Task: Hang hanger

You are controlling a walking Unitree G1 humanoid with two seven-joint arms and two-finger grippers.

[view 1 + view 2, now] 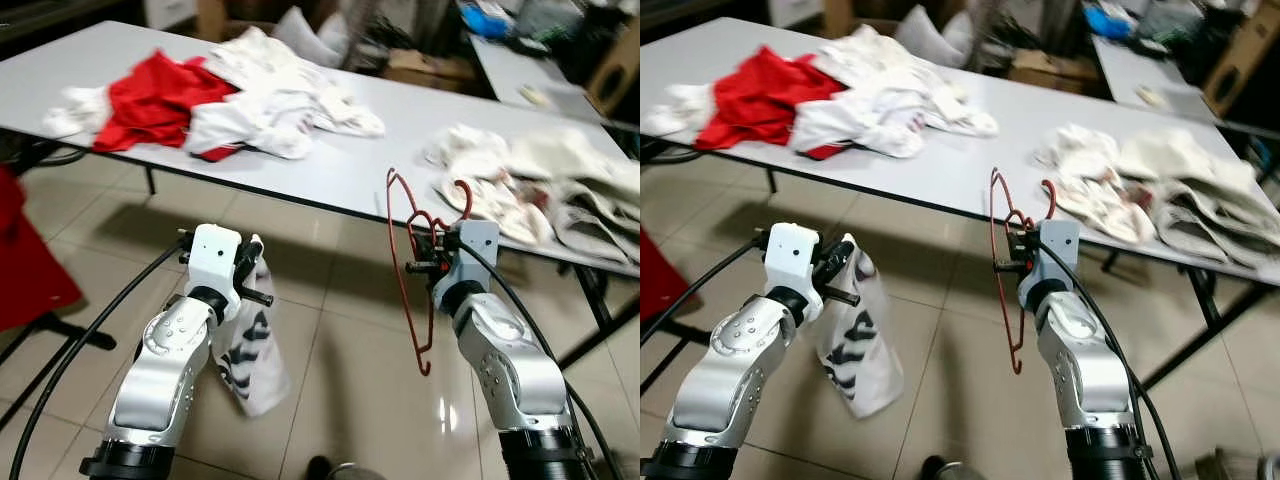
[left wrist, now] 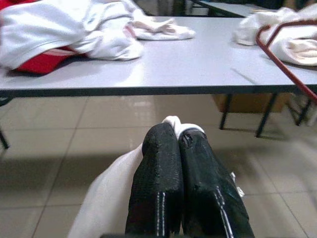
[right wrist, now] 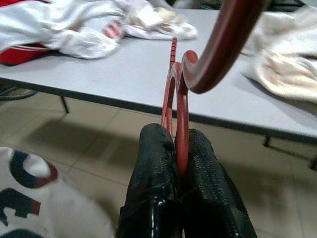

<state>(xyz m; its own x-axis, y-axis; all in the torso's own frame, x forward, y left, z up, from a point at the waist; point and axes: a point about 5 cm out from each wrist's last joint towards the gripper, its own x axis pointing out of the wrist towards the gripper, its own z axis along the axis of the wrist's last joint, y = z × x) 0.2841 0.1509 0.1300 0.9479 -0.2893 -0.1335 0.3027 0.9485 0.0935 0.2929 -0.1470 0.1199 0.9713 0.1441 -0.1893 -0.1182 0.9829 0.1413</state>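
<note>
Claws are working before a grey desk (image 1: 360, 165): right claw (image 1: 432, 252) is clamping a red hanger (image 1: 408, 270); left claw (image 1: 252, 272) is pinching a white garment (image 1: 250, 355) with unreadable black lettering.

Red hanger (image 1: 410, 265) — white garment (image 1: 250, 350), black print.

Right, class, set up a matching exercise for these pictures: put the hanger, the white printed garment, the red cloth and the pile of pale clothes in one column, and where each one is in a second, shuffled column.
Column A
1. hanger
2. white printed garment
3. red cloth
4. pile of pale clothes

Column B
a. on the table, on the robot's left
b. pinched in the right gripper, off the table
c. on the table, on the robot's right
d. hanging from the left gripper, above the floor

Pairs: 1-b, 2-d, 3-a, 4-c
</note>
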